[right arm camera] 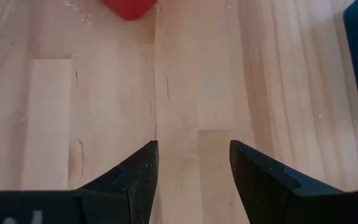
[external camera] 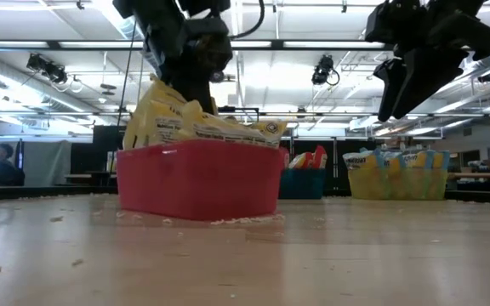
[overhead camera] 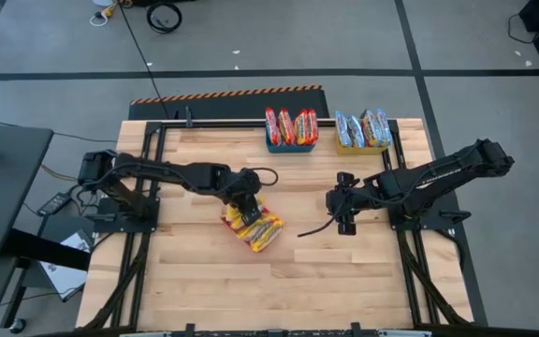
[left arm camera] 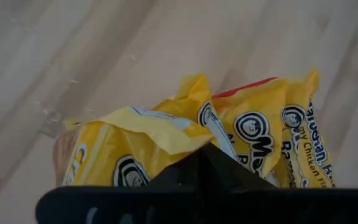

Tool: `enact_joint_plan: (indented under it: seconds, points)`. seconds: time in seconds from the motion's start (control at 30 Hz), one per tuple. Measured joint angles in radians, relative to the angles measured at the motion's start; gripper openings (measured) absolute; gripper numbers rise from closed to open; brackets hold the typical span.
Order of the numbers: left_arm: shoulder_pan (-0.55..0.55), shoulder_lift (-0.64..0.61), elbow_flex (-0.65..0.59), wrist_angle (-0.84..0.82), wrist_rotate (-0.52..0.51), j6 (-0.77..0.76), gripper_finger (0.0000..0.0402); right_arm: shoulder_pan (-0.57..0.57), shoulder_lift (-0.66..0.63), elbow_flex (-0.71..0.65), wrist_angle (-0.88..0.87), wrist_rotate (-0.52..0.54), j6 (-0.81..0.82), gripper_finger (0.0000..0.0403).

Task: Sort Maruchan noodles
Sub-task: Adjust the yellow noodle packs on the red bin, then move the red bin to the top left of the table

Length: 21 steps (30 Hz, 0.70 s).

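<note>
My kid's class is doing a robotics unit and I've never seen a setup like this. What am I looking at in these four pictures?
It is a robot with two dark arms at a wooden table, each ending in a two-finger gripper. One picture looks straight down on the table, one looks level across the tabletop, and two come from cameras on the arms' wrists.

On the table stand three bins of ramen packets: a red bin of yellow packets near the middle, a blue bin of red packets and a yellow bin of blue-silver packets at the far edge.

The left gripper is over the red bin, jaws shut among the yellow packets; whether it grips one I cannot tell. The right gripper hangs over bare wood, jaws open and holding nothing.
</note>
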Motion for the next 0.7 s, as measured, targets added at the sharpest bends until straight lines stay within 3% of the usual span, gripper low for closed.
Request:
enact_joint_plan:
  seconds: [0.13,0.37,0.57,0.7]
  points:
    - [0.013,-0.002,0.0,0.002,-0.005,0.043,0.0032,0.007,0.0,0.0,0.0,0.0,0.003,0.0203]
    - [0.011,-0.003,0.055,-0.04,0.0,0.201,0.0108,0.007,0.0,0.0,0.0,0.001,0.003,0.0203]
    - [-0.001,-0.067,0.172,-0.233,-0.026,0.329,0.0137,0.007,0.0,-0.001,0.011,0.002,0.049,0.0203]
    - [-0.022,-0.151,0.164,-0.445,-0.149,0.358,0.013,0.017,0.0,-0.06,0.18,0.009,0.084,0.0203]
